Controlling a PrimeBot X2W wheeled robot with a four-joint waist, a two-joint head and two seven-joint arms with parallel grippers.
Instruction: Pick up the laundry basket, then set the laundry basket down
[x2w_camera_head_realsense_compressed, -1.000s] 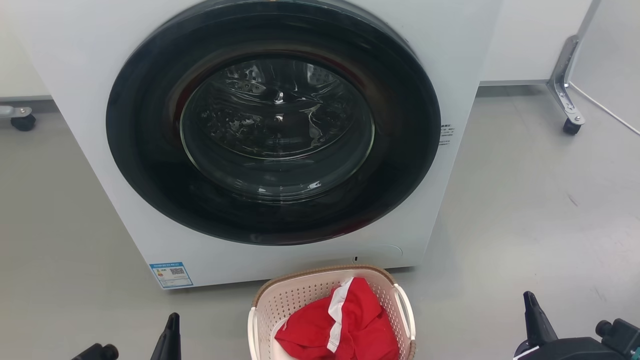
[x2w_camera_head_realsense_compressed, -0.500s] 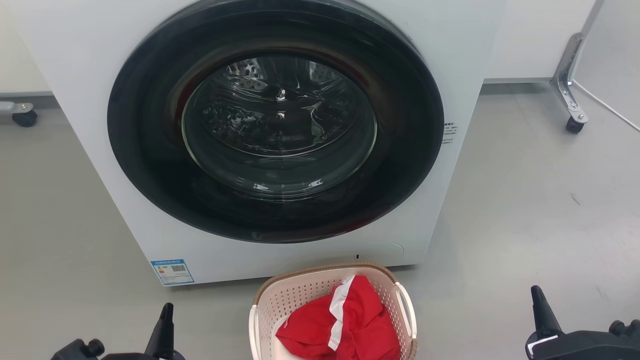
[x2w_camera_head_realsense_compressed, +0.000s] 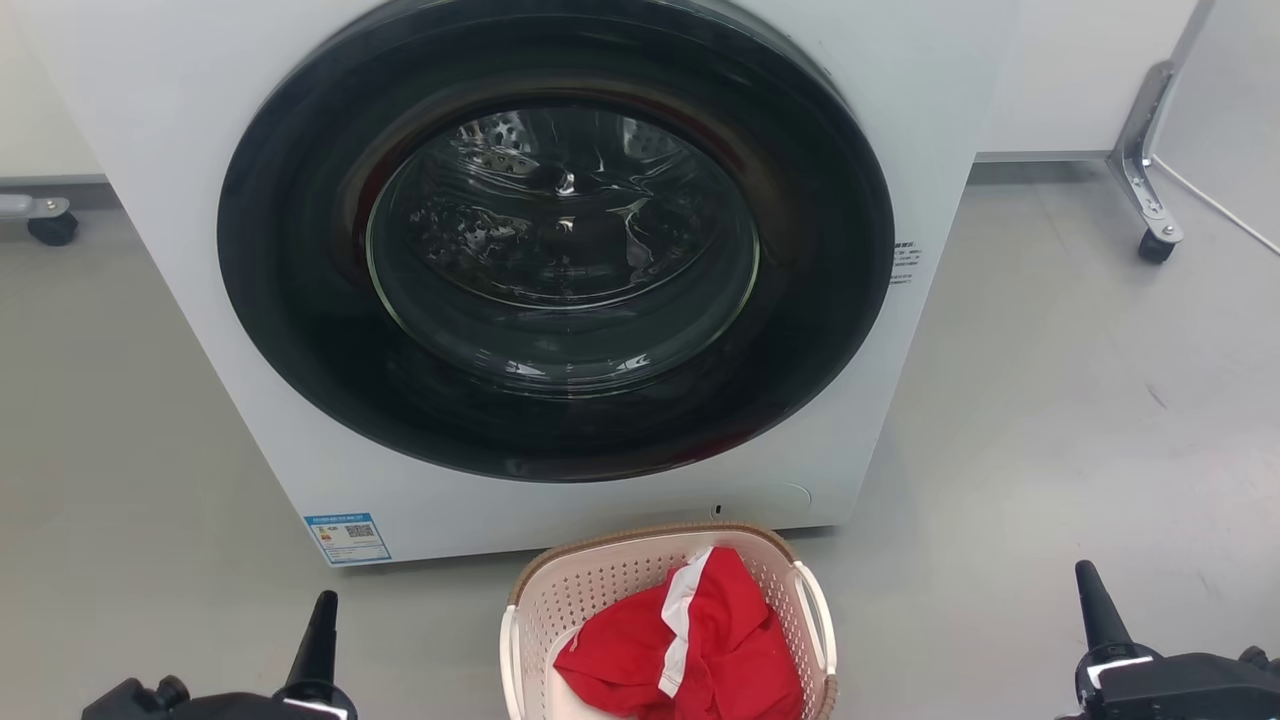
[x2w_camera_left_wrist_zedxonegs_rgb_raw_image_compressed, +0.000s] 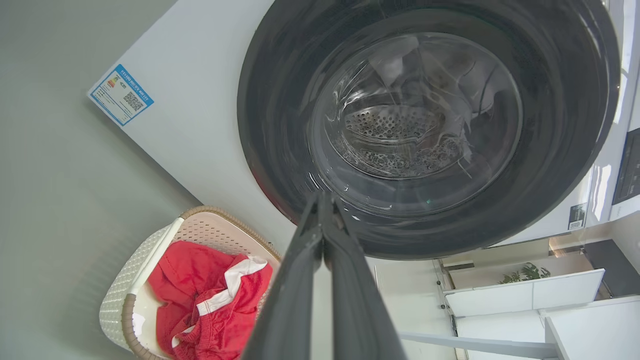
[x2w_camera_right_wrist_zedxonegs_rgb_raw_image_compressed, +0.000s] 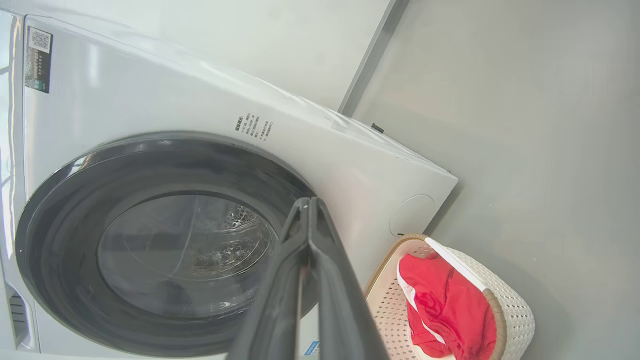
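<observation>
The laundry basket (x2w_camera_head_realsense_compressed: 600, 585), cream-white with perforated sides, a brown rim and white side handles, stands on the floor at the bottom centre of the head view, just in front of the washing machine. It also appears as the laundry basket (x2w_camera_left_wrist_zedxonegs_rgb_raw_image_compressed: 125, 295) and the laundry basket (x2w_camera_right_wrist_zedxonegs_rgb_raw_image_compressed: 510, 300) in the wrist views. Red and white clothes (x2w_camera_head_realsense_compressed: 690, 640) lie inside it. My left gripper (x2w_camera_head_realsense_compressed: 322, 625) is shut, well to the basket's left. My right gripper (x2w_camera_head_realsense_compressed: 1095, 600) is shut, well to its right. Both hold nothing; the left gripper (x2w_camera_left_wrist_zedxonegs_rgb_raw_image_compressed: 322, 200) and the right gripper (x2w_camera_right_wrist_zedxonegs_rgb_raw_image_compressed: 306, 205) have their fingers pressed together.
A white front-loading washing machine (x2w_camera_head_realsense_compressed: 150, 130) with a dark round door (x2w_camera_head_realsense_compressed: 555, 240), closed, stands right behind the basket. Grey floor spreads on both sides. A caster leg (x2w_camera_head_realsense_compressed: 1150, 235) stands at the far right and another caster (x2w_camera_head_realsense_compressed: 50, 228) at the far left.
Both grippers have risen further into the head view, fingertips pointing up. The picture has shifted slightly as the camera moved. The basket stays on the floor.
</observation>
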